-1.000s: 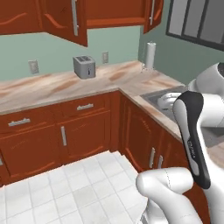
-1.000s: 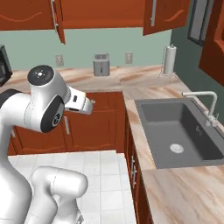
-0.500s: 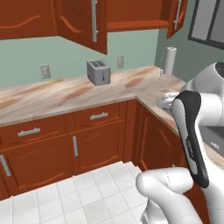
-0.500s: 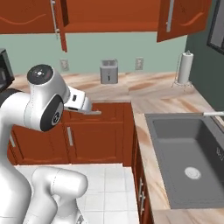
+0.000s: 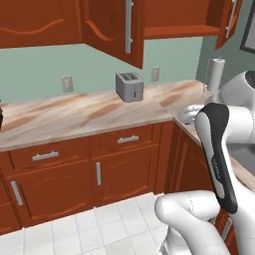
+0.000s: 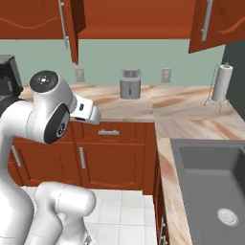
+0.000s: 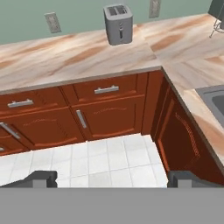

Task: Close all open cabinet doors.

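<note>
Hanging above the worktop [image 5: 74, 117], two cabinet doors stand swung out from the wall cabinets: one [image 5: 112, 30] over the toaster [image 5: 129, 86] at the back edge, the other [image 6: 210, 24] nearer the corner, above the paper towel roll [image 6: 221, 83]. The gripper [image 7: 111, 178], jaws spread wide and empty, points at the base cabinets [image 7: 105, 118] and tiled floor [image 7: 96, 166].

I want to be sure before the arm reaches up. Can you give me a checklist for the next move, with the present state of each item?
1. Left door found open: ok.
2. Right door found open: ok.
3. Gripper open and holding nothing: ok.
4. Gripper raised near a door handle: not ok, it points down at the floor.
5. Toaster stands below the cabinet, clear of the doors' swing: ok.
</note>
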